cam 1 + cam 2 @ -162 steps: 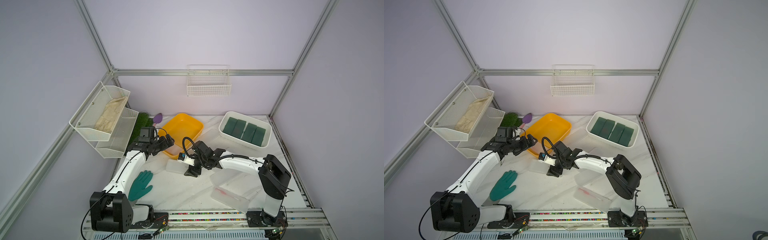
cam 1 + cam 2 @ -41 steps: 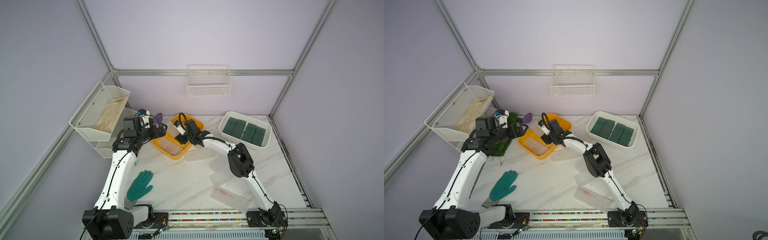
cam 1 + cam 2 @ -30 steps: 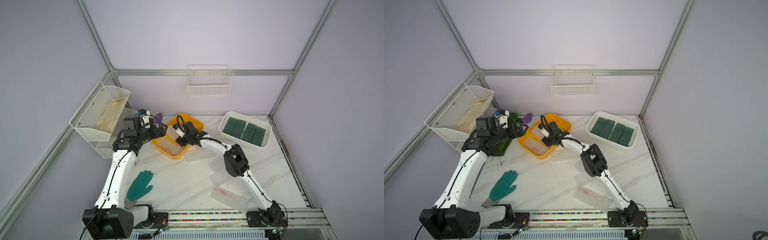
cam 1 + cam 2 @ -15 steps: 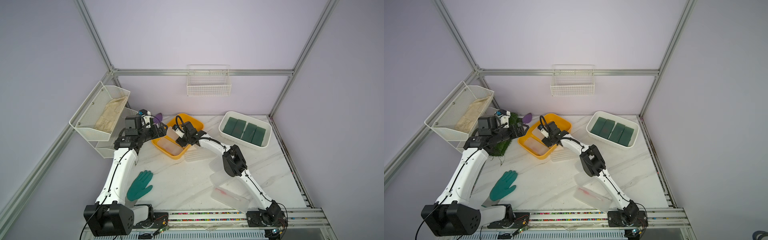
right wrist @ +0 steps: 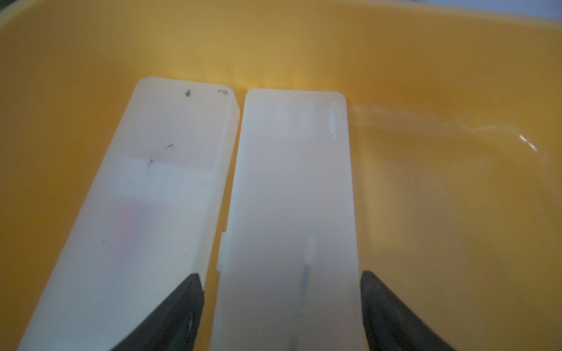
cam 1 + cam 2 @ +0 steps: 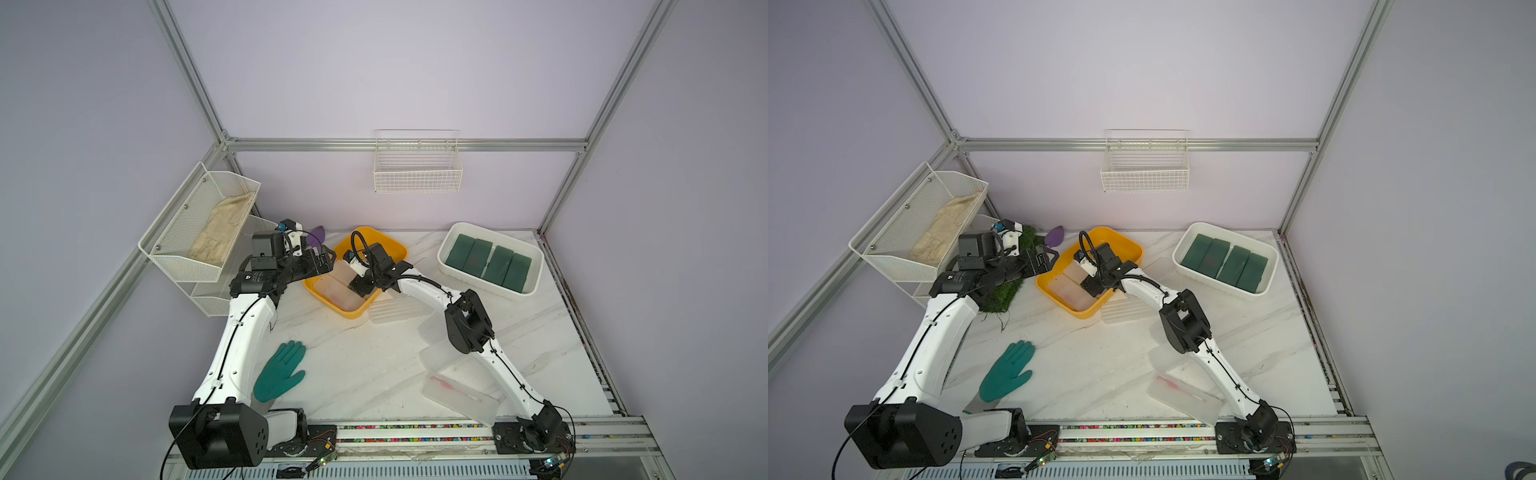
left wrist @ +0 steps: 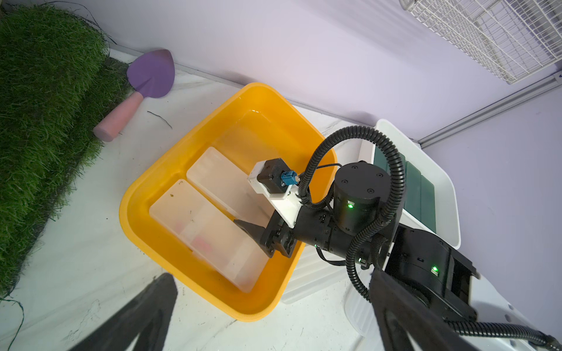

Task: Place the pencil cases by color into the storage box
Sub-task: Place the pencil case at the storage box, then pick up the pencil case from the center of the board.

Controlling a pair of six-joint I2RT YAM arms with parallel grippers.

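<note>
so the right end effector sat jaws apart, straddling the frosted pencil case in the yellow storage bin, long axis running straight ahead, while the left end effector gaped wide nearby

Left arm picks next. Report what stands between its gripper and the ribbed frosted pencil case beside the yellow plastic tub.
The yellow plastic tub and the right gripper inside it lie between the left gripper and that ribbed frosted pencil case.
</note>
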